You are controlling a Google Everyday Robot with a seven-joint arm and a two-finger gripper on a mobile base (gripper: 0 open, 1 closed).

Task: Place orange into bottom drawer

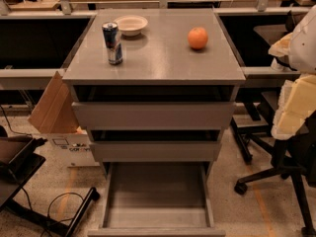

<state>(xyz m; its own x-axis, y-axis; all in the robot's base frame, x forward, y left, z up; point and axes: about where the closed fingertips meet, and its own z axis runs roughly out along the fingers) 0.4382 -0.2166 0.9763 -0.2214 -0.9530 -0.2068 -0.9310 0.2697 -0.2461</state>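
Observation:
The orange [197,37] sits on the grey cabinet top [158,63], toward its back right. The bottom drawer [157,216] is pulled out toward me, and its flat grey floor is bare. The two wider drawers above it are closed or nearly closed. My gripper [295,105] shows as white and cream parts at the right edge of the view. It is beside the cabinet, well to the right of the orange and apart from it, with nothing seen in it.
A blue and silver drink can [112,43] and a shallow cream bowl [131,24] stand on the cabinet top at the left. A cardboard box [59,117] leans at the cabinet's left. An office chair base [276,174] stands at the right, and cables lie on the floor at the left.

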